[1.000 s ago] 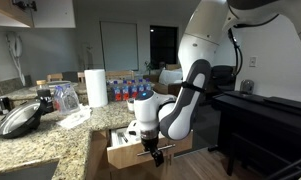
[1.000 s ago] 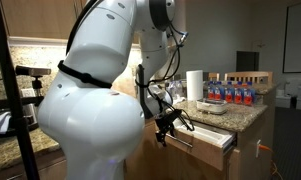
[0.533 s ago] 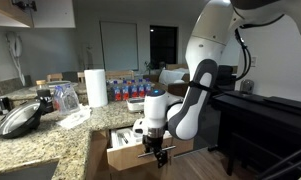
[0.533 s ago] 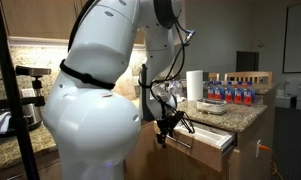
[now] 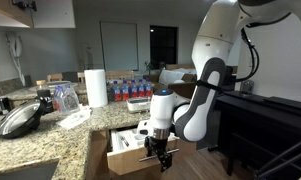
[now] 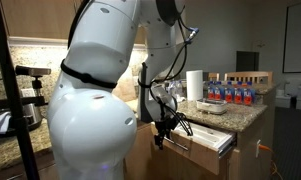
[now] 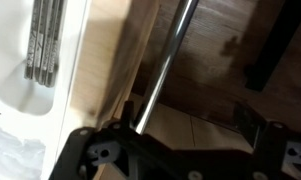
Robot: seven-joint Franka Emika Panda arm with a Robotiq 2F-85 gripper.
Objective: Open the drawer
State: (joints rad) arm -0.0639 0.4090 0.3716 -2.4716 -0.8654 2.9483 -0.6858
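Drawer point(image 5: 123, 152) pulled out, cutlery tray point(image 7: 25, 70) visible inside; gripper point(image 5: 160, 158) spread wide around drawer's bar handle point(image 7: 172, 58).

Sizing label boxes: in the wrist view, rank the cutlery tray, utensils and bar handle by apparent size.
1. cutlery tray: largest, though cropped.
2. utensils and bar handle: too close to rank; the handle is longer, the utensils wider.

Light-brown wood drawer point(image 5: 123, 152), pulled open, horizontal silver bar handle point(image 7: 170, 60) along its front, white cutlery tray point(image 7: 15, 70) inside, apparently holding utensils point(image 7: 45, 40)
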